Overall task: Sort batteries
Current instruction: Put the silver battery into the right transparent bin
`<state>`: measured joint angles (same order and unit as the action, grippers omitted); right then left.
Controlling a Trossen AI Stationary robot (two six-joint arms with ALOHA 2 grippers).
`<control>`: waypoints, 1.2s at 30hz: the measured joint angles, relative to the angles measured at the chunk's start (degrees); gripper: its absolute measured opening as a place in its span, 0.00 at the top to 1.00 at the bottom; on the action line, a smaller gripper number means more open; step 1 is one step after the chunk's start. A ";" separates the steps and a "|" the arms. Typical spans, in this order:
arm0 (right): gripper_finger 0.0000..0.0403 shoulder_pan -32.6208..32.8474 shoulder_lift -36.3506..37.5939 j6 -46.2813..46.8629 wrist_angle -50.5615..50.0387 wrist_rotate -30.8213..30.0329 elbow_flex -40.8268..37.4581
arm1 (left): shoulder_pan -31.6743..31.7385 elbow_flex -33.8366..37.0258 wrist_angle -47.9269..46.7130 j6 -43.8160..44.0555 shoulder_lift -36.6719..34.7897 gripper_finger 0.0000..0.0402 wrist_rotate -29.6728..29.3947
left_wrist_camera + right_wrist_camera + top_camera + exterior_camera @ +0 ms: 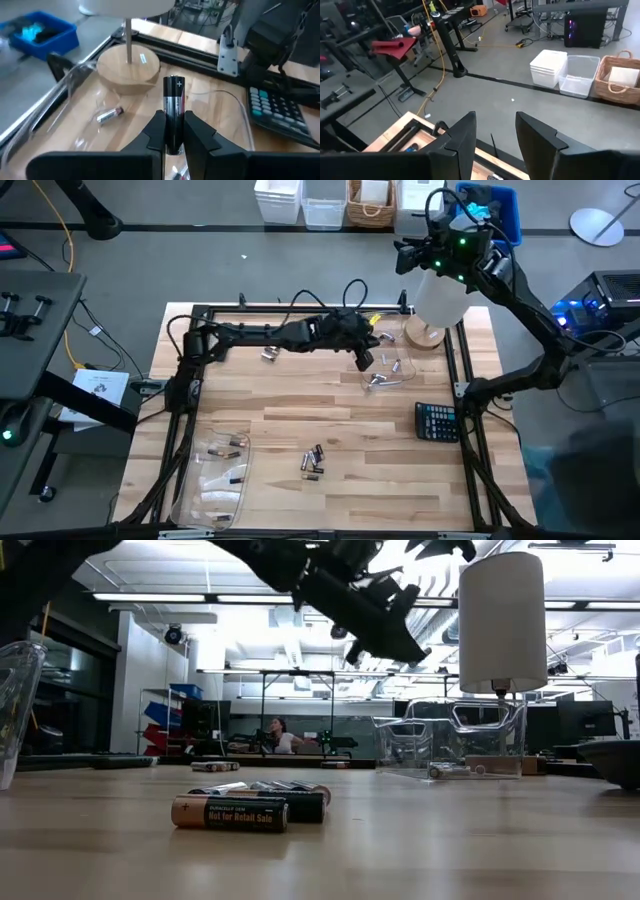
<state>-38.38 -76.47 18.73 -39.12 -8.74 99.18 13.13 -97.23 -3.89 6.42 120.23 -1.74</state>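
My left gripper (365,360) is shut on a black-and-silver battery (174,107) and hangs above the near left part of a clear tray (392,367) at the table's far right. Several silvery batteries lie in that tray. Several loose batteries (313,462) lie on the wood at the table's middle near side, and they also show in the low view (232,812). A second clear tray (218,475) at the near left holds several batteries. My right gripper (495,135) is open and empty, raised high beyond the table's far right corner. My left gripper pinches the battery between its two fingers, at the end away from the plus cap (173,137). The fingers (156,132) lie along the battery, which sticks out ahead of them, plus end (175,82) foremost. The battery is lifted clear above the tray.
A lamp with a white shade (441,298) stands on a round wooden base (424,335) at the far right, just beyond the tray. A dark calculator (437,421) lies at the right edge. A black frame (300,308) runs around the table.
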 joint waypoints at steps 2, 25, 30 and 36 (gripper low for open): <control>0.67 0.48 -0.02 -0.07 -0.08 0.03 0.00 | -0.15 -0.05 1.09 -0.54 1.79 0.93 -0.02; 0.67 1.25 -0.02 -3.68 0.91 0.20 0.00 | 4.44 -0.80 -22.49 6.06 -13.32 0.42 -4.63; 0.67 0.72 -0.04 -4.53 -2.34 0.89 0.00 | 3.80 14.93 -19.88 19.45 -21.00 0.42 -13.16; 0.67 0.10 -1.09 -8.43 -6.85 6.30 0.00 | 4.61 28.39 -28.40 41.72 -26.98 0.42 -17.59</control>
<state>-38.28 -77.55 10.29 -45.98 -2.44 99.18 17.74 -68.84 -32.29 48.14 93.25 -19.33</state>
